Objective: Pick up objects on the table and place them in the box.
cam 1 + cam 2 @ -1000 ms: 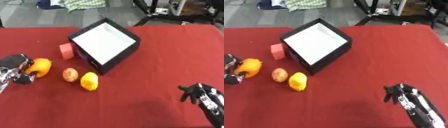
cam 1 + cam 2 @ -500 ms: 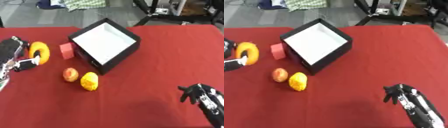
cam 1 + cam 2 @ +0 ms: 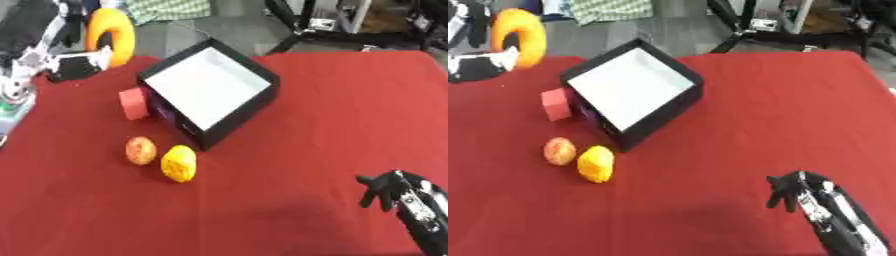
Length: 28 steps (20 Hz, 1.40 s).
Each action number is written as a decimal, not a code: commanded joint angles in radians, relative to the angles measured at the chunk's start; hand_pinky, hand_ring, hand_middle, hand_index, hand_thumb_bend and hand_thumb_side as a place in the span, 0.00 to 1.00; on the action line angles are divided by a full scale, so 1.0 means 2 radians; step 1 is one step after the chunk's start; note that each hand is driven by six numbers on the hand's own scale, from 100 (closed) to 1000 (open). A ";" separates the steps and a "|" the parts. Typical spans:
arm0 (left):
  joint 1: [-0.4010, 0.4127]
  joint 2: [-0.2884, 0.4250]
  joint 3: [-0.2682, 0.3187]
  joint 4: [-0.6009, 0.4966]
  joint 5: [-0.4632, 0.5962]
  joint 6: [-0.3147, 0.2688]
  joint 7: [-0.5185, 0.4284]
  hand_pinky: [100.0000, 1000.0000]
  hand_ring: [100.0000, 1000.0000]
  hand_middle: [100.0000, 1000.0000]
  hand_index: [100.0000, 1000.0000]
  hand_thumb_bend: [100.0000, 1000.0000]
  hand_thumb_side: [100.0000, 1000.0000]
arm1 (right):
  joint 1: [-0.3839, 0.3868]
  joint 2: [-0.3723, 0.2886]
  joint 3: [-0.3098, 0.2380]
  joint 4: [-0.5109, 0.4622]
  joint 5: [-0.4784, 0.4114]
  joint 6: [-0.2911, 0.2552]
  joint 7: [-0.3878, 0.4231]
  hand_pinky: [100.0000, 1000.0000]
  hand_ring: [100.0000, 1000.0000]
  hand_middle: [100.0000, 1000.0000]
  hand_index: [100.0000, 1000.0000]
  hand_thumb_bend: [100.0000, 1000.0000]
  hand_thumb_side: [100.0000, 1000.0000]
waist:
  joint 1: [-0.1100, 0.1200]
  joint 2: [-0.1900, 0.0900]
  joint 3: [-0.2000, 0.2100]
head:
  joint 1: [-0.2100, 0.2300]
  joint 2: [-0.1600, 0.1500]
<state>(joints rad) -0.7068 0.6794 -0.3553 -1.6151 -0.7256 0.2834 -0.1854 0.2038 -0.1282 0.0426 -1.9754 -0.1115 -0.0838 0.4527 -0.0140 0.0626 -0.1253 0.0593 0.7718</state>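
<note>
- We've got the orange fruit (image 3: 111, 34) pinched in our left hand (image 3: 52, 47), up in the air left of the box (image 3: 210, 90).
- Carry step: next we swing it right over the white floor and let go.
- Pink block (image 3: 134, 103) touches the box's left wall; peach-coloured fruit (image 3: 141, 150) and yellow fruit (image 3: 178, 163) wait below on the counter (image 3: 332, 110).
- Right hand (image 3: 391, 189) idles lower right, fingers loosely curled, empty.
</note>
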 commanded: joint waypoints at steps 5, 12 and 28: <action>-0.094 -0.104 -0.012 0.191 -0.108 -0.024 -0.009 0.60 0.28 0.23 0.45 0.00 0.12 | -0.011 -0.004 0.008 -0.012 -0.010 0.004 0.005 0.89 0.41 0.19 0.52 0.00 0.61 | -0.003 -0.009 -0.016 | 0.008 -0.001; -0.129 -0.171 0.008 0.325 -0.175 -0.041 0.046 0.63 0.34 0.32 0.54 0.00 0.11 | -0.021 0.000 0.014 -0.012 -0.019 0.009 0.012 0.89 0.41 0.19 0.52 0.00 0.62 | -0.007 -0.003 -0.031 | 0.023 -0.001; -0.103 -0.115 -0.037 0.175 -0.111 -0.073 -0.004 0.78 0.67 0.72 0.91 0.00 0.60 | -0.024 0.000 0.006 -0.012 -0.019 0.008 0.007 0.88 0.41 0.18 0.52 0.00 0.62 | -0.001 -0.001 -0.025 | 0.016 -0.001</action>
<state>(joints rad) -0.8955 0.3942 -0.4264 -1.1915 -0.9753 0.1451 -0.1731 0.1612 -0.1262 0.0633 -1.9754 -0.1460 -0.0669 0.4712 -0.0143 0.0636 -0.1741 0.0949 0.7718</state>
